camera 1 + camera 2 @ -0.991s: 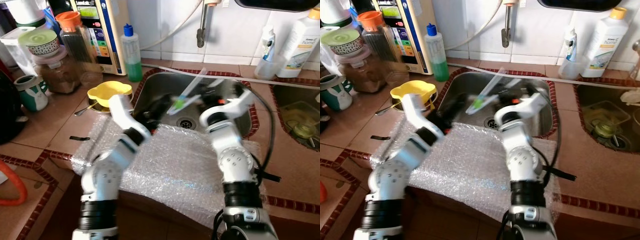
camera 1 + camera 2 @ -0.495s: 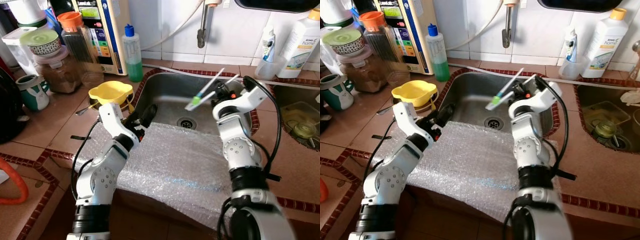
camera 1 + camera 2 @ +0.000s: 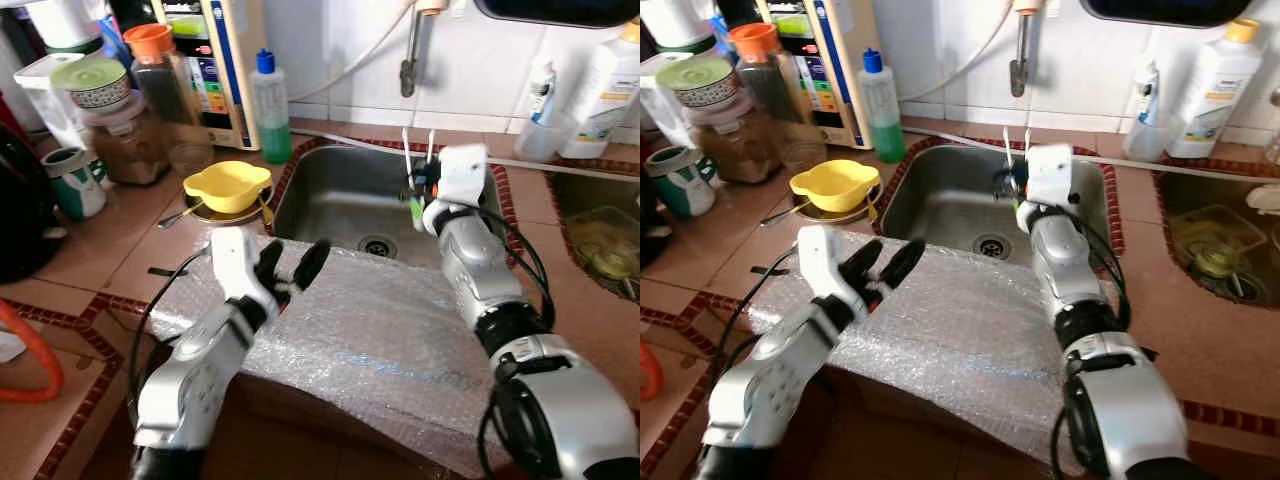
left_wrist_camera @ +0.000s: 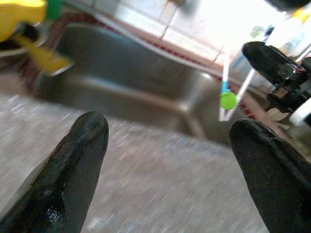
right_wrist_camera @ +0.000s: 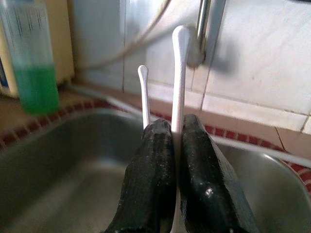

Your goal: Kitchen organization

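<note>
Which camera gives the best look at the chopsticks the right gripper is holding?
The right wrist view: two white chopsticks stand upright, pinched between its black fingers. The left wrist view shows their green and blue ends, blurred. The eye views show them small, over the sink.

2 white chopsticks [image 5: 177, 73] | upright | in right gripper [image 5: 176, 141] | over sink [image 3: 340, 195]

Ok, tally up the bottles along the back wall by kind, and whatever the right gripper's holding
Green liquid bottle: 1
White bottles at the right, small and large: 2
White chopsticks in the right gripper: 2
Total: 5
</note>
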Controlling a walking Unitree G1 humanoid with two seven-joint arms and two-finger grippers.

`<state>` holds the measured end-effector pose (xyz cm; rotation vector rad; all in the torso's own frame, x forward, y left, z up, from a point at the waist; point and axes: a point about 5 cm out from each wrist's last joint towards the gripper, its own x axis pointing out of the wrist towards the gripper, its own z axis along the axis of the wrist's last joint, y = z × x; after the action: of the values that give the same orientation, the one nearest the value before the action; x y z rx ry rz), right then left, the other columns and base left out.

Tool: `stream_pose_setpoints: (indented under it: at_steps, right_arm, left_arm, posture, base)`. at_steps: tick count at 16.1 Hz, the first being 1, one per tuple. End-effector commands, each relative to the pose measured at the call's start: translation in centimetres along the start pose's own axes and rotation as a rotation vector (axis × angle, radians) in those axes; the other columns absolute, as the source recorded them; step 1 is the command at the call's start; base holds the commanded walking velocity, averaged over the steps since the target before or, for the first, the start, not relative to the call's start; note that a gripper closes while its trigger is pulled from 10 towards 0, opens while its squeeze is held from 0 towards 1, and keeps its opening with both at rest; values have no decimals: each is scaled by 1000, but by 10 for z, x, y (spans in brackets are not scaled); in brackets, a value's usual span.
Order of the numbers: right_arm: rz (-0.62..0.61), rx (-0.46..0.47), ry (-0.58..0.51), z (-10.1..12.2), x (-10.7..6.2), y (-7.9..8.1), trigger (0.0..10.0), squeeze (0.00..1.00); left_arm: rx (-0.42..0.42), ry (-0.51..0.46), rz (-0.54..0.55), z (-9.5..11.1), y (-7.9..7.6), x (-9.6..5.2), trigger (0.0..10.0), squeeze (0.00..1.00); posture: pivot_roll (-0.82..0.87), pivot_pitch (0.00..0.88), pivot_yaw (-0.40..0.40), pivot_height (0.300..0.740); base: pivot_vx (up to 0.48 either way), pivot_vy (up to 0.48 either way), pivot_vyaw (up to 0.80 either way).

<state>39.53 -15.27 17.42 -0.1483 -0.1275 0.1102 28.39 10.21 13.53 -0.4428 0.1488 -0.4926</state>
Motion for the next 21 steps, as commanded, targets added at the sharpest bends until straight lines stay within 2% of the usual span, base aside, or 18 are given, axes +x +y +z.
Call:
stream_pose_setpoints:
  at_steps: [1, 3, 4, 5, 11, 17, 21]
  right_arm:
    - [28, -54, -5, 3, 3, 1, 10000, 0]
    - [54, -131, 39, -7, -1, -1, 10000, 0]
    - [53, -148, 66, -14, -3, -4, 10000, 0]
    - [55, -138, 70, -16, -4, -4, 10000, 1000]
    - [53, -139, 104, -32, -14, -10, 10000, 1000]
    - [43, -127, 98, -35, -17, -11, 10000, 1000]
    - [75, -34, 20, -25, -14, -4, 10000, 1000]
  left_arm:
    - [34, 6, -12, 1, -2, -3, 10000, 0]
    - [68, 13, -23, 0, -4, -5, 10000, 0]
    - [48, 13, -67, 1, -9, -5, 10000, 0]
    - [62, 17, -78, 0, -11, -6, 10000, 0]
    - [92, 34, -92, -1, -12, -4, 10000, 0]
    - [110, 46, -109, -2, -14, -1, 10000, 0]
    - [194, -27, 1, 13, 2, 3, 10000, 0]
  posture:
    - [91, 40, 67, 740]
    - [95, 42, 66, 740]
    - [101, 42, 63, 740]
    - [105, 39, 63, 740]
    - [92, 18, 87, 740]
    - [81, 12, 106, 740]
    - [81, 9, 99, 740]
  base:
    - [0, 0, 0]
    - [0, 0, 0]
    - [0, 0, 0]
    - [0, 0, 0]
    - [0, 0, 0]
    - [0, 0, 0]
    - [0, 0, 0]
